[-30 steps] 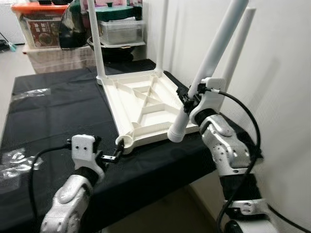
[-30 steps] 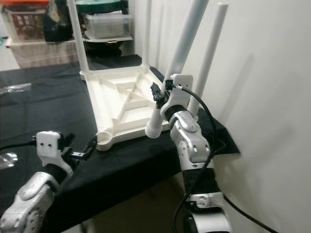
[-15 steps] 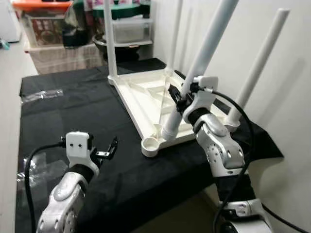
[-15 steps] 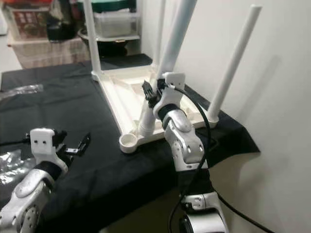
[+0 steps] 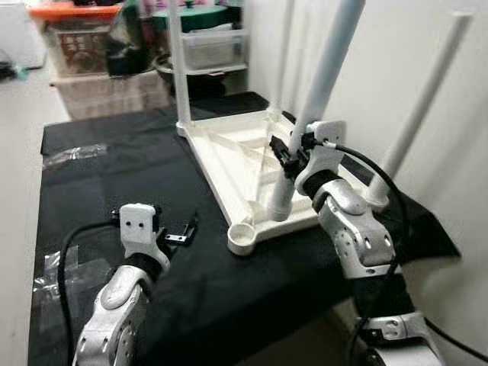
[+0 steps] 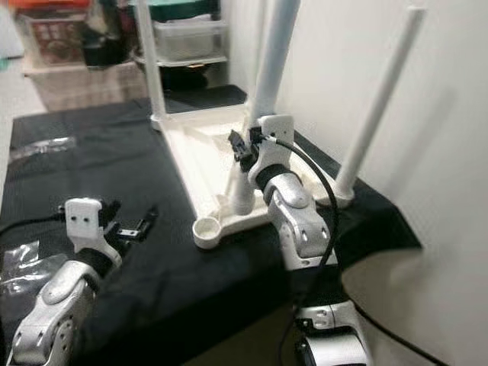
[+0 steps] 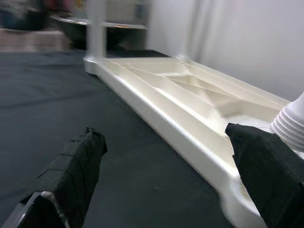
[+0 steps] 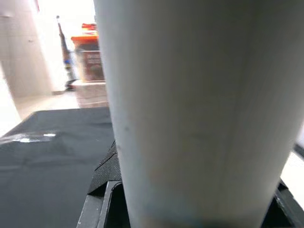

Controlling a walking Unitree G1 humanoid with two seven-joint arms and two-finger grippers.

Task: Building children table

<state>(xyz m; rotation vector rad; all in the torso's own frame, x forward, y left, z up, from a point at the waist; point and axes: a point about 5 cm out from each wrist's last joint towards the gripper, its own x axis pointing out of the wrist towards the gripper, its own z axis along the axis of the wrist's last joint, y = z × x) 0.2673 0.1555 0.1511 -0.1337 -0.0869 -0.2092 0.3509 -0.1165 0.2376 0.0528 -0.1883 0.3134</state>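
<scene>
The white tabletop (image 5: 244, 164) lies upside down on a black cloth (image 5: 114, 175), with three legs already standing from its corners and the near corner socket (image 5: 242, 237) empty. The right gripper (image 5: 284, 150) clamps a fourth white leg (image 5: 316, 99), tilted, its lower end seemingly resting on the tabletop's underside just behind that socket. The left gripper (image 5: 183, 232) hovers over the cloth beside the socket, fingers (image 7: 71, 171) spread wide and empty.
</scene>
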